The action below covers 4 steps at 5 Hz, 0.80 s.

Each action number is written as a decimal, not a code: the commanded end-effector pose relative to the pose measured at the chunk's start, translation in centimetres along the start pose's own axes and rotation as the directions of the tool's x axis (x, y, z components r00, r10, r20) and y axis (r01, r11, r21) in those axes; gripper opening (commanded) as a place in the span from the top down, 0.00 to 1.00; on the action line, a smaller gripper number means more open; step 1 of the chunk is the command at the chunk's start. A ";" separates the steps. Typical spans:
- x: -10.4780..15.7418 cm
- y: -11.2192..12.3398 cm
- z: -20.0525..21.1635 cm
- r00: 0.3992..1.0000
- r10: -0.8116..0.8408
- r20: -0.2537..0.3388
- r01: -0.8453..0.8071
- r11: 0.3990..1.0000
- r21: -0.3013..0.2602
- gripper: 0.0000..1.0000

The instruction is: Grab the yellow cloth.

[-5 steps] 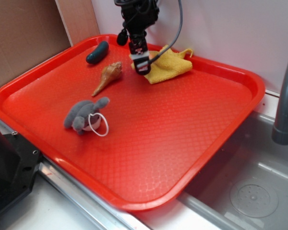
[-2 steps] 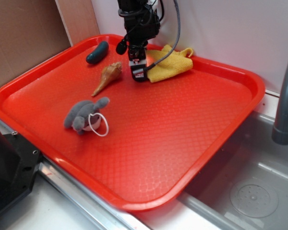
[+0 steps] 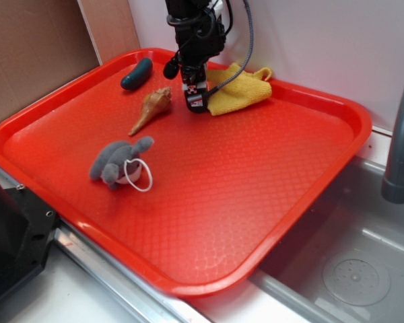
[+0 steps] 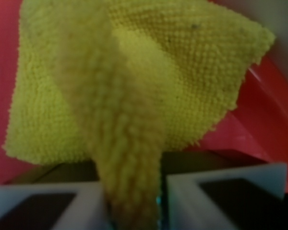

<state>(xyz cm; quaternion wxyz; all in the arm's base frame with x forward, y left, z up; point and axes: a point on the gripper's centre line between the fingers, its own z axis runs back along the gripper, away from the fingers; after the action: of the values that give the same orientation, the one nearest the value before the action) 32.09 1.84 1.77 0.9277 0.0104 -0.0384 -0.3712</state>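
Basically clamped: gripper [image 3: 196, 102] pinched tight on a ridge of the yellow cloth [image 3: 241, 91], fold squeezed between both pads in the wrist view. Sitting at the far edge of the red tray [image 3: 269, 195], by the back wall. Gathered into a peak, probably so the flat terry gives something to bite

We see the tray [image 3: 310, 195] lying beside a sink [image 3: 353, 269], which is on its right. At the tray's far edge lies the cloth [image 3: 242, 91], with the gripper [image 3: 195, 102] at its left end and a fold of it between the jaws. Left of the gripper lies a shell [image 3: 151, 108], behind that a pickle [image 3: 136, 73], and nearer us a plush toy [image 3: 118, 161].
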 end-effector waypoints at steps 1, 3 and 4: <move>3.2 -2.9 5.5 0.900 0.402 0.169 -0.403 0.915 -0.031 1.00; 0.0 -4.4 12.4 0.667 0.740 0.085 -0.742 0.670 -0.012 1.00; -2.3 -6.1 15.3 0.543 0.836 0.077 -0.836 0.547 -0.034 1.00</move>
<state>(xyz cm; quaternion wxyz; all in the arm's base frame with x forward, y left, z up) 23.88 -0.04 15.52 0.9924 -0.0154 -0.0617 0.1058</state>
